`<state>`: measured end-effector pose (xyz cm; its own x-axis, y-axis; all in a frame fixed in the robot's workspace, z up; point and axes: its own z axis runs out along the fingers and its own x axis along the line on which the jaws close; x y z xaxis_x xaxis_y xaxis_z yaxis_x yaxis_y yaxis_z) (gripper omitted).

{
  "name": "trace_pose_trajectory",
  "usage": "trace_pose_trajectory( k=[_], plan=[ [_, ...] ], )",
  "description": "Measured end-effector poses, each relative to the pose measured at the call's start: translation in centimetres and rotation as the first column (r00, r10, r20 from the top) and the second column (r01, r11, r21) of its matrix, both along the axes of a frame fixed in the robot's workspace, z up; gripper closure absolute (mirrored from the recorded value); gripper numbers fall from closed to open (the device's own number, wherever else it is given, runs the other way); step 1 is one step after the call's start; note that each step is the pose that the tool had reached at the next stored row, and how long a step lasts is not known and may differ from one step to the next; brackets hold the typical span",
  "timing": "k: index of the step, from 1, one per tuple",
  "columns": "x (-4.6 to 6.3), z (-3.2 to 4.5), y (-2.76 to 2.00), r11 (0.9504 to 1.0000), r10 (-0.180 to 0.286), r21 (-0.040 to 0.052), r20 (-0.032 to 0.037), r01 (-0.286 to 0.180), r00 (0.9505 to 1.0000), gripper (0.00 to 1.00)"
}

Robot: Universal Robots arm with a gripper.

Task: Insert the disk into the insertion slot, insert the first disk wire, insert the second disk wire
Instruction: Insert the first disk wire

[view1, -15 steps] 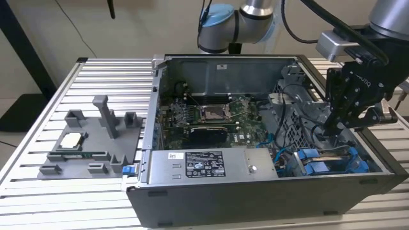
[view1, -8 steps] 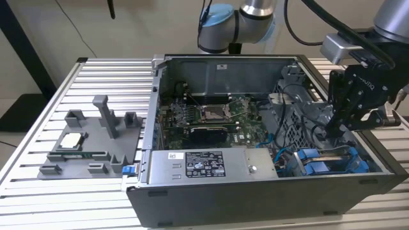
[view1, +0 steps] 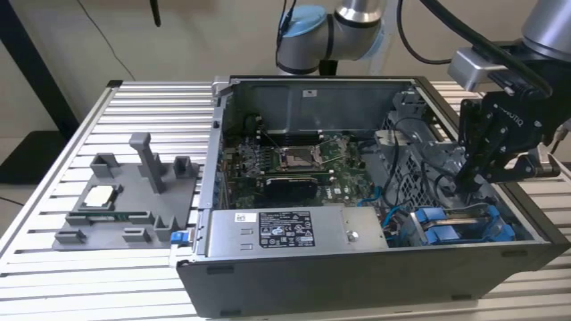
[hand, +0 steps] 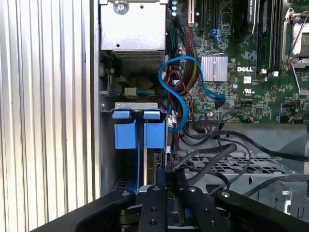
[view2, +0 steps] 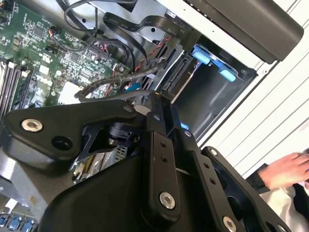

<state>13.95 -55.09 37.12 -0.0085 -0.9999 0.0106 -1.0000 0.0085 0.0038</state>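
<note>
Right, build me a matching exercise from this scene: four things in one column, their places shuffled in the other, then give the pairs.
Things
1. gripper
2. processor socket
3. grey metal box with the white sticker
4. grey holder tray

Places
A. on the slatted table, outside the computer case, at the exterior view's left
B. over the insertion slot with its blue rails, at the exterior view's right
C. in the middle of the green circuit board
D. inside the case, along the wall nearest the exterior camera

Pairs: 1-B, 2-C, 3-D, 4-A
</note>
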Motion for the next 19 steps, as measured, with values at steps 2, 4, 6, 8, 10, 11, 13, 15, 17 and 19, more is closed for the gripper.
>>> trace_pose_trajectory(
  k=[2, 4, 6, 8, 10, 11, 13, 15, 17, 19],
  plan=[
    [0.01, -0.05, 0.00, 1.0000, 0.000, -0.0001, 0.0000, 0.000, 1.0000, 0.81],
    [0.09, -0.16, -0.01, 1.0000, 0.000, 0.0001, 0.0000, 0.000, 1.0000, 0.81],
    [0.21, -0.28, -0.01, 1.0000, 0.000, -0.0001, -0.0001, 0.000, 1.0000, 0.81],
    [0.33, -0.42, -0.02, 1.0000, 0.000, -0.0001, -0.0001, 0.000, 1.0000, 0.81],
    [0.42, -0.52, -0.02, 1.0000, 0.000, -0.0002, -0.0001, 0.000, 1.0000, 0.81],
    [0.45, -0.56, -0.02, 1.0000, 0.000, -0.0003, -0.0001, 0.000, 1.0000, 0.81],
    [0.49, -0.61, -0.02, 1.0000, 0.000, -0.0003, -0.0001, 0.000, 1.0000, 0.81],
    [0.51, -0.75, -0.02, 1.0000, 0.000, -0.0002, -0.0001, 0.000, 1.0000, 0.81],
    [0.51, -0.84, -0.02, 1.0000, 0.000, -0.0003, -0.0001, 0.000, 1.0000, 0.81],
    [0.51, -0.86, -0.02, 1.0000, 0.000, -0.0003, -0.0001, 0.000, 1.0000, 0.81]
  ],
)
